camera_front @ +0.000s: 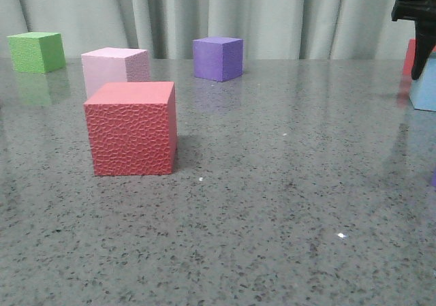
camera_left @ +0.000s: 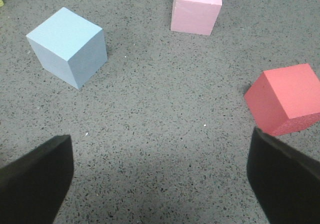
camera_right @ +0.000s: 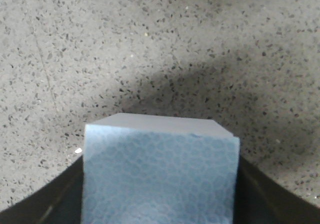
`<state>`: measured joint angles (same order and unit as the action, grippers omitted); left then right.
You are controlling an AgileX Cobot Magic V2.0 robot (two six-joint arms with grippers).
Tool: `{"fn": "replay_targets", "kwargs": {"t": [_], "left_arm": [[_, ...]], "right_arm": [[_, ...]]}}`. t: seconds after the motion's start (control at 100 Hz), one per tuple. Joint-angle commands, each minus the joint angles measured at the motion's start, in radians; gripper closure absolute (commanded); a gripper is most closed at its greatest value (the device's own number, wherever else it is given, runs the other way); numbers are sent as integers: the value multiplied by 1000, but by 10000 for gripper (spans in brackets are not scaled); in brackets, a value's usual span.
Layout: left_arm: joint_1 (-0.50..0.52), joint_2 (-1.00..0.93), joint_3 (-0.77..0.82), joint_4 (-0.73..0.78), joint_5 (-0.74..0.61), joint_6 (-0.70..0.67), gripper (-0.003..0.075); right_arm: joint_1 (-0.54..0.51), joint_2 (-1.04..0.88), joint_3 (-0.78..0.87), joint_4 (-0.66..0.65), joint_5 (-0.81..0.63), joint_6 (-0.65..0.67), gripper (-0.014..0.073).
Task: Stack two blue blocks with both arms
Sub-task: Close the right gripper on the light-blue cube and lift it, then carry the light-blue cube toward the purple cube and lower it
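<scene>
- Right gripper (camera_right: pixel 160 204): jaws clamped on one blue block (camera_right: pixel 160 174), still resting on the worktop (camera_right: pixel 150 44).
- Left gripper (camera_left: pixel 160 179): jaws apart, empty, above bare worktop.
- Second blue block (camera_left: pixel 67 45): resting on the worktop near the pink cube (camera_left: pixel 196 7), likely the stacking base.

grey speckled stone-look worktop (camera_front: pixel 286 204) glossy and reflective, red cube (camera_front: pixel 131 128) foam with pebbled matt face, blue block (camera_right: pixel 160 176) foam with faint cell texture, pink cube (camera_left: pixel 196 7) smooth matt, grey cloth curtain (camera_front: pixel 286 13)

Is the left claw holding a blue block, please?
No, the left claw is open over bare table, and the blue block sits apart from it.
</scene>
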<state>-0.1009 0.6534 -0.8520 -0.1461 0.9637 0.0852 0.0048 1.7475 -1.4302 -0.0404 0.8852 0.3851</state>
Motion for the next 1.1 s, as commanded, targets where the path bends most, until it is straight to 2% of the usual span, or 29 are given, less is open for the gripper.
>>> {"fn": "replay_targets", "kwargs": {"t": [0.0,0.16,0.38,0.64,1.09], "left_arm": [[-7,5,-36,-12,-55,-3,48],[-7,5,-36,-12,-55,-3,48],[-7,5,-36,-12,-55,-3,48],[-7,5,-36,-12,-55,-3,48],[-7,5,-36,-12,-55,-3,48]], "right_arm": [[-6,-44,-36,-4,-9,-4,316],[-6,-46,-85,-3,77,-4,316],[43,-46,-255,6,214,-5,316],[209,-42,-382,6,190,-5,316],[396,39,-417,6,168,57,316]]}}
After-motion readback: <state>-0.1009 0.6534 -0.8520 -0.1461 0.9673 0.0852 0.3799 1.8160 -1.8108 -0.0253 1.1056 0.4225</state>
